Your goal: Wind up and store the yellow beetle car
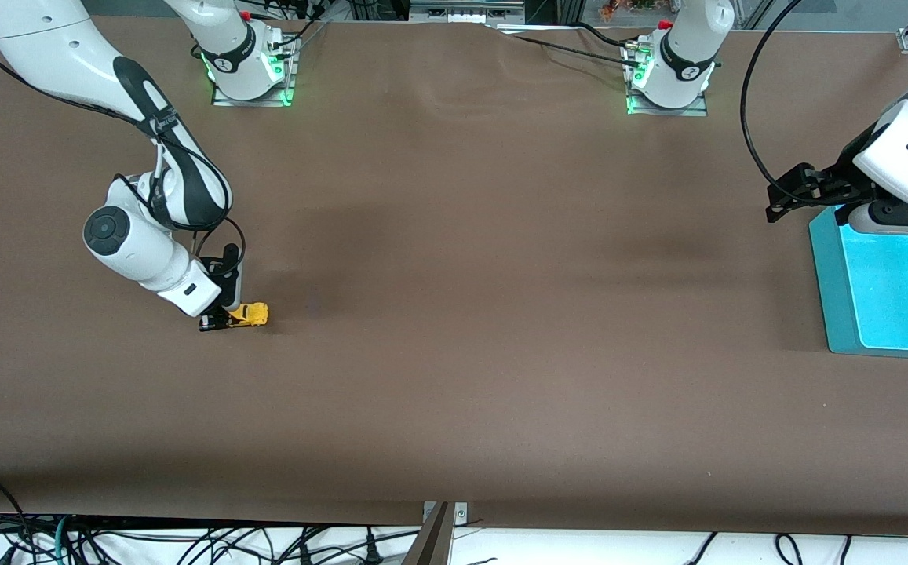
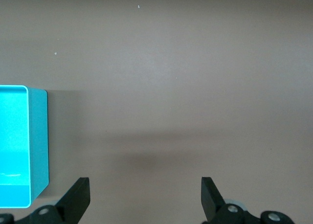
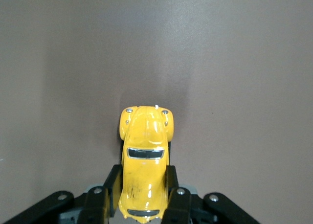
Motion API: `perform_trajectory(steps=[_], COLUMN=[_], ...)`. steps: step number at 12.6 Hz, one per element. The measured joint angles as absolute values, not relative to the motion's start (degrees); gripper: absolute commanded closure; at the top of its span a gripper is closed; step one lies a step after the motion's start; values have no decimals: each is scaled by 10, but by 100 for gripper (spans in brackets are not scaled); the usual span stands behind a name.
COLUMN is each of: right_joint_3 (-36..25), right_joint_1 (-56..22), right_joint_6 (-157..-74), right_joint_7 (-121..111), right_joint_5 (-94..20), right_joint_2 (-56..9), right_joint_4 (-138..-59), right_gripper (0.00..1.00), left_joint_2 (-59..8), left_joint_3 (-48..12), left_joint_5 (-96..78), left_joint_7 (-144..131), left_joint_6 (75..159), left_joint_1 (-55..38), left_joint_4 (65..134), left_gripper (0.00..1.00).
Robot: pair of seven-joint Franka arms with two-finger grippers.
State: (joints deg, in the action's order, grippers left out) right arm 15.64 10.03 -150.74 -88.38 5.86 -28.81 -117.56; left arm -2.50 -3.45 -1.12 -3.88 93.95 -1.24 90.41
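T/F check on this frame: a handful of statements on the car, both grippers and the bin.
1. The right gripper has its fingers closed on the sides of the yellow beetle car. True.
2. The car is lifted high above the table. False: it is down at the table surface, toward the right arm's end.
3. The left gripper is open and holds nothing. True.
4. The car already sits in the teal bin. False: the bin is at the left arm's end of the table, with no car visible in it.
5. The left gripper is next to the car. False: it hangs by the bin.
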Motion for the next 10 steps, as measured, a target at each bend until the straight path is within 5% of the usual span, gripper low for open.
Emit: perform_trajectory(steps=[10], right_joint_3=[155], right_joint_1=[170], right_joint_6=[-1507], right_joint_7=[-948], right_joint_5=[58], right_joint_2=[-292], right_joint_4=[-1176], right_gripper=[89], left_joint_2=[-25], left_joint_3=[-34], left_joint_5=[-11], left_joint_7=[-39], left_joint_6=[939], left_joint_1=[-11], left_joint_4=[904], left_gripper=[0])
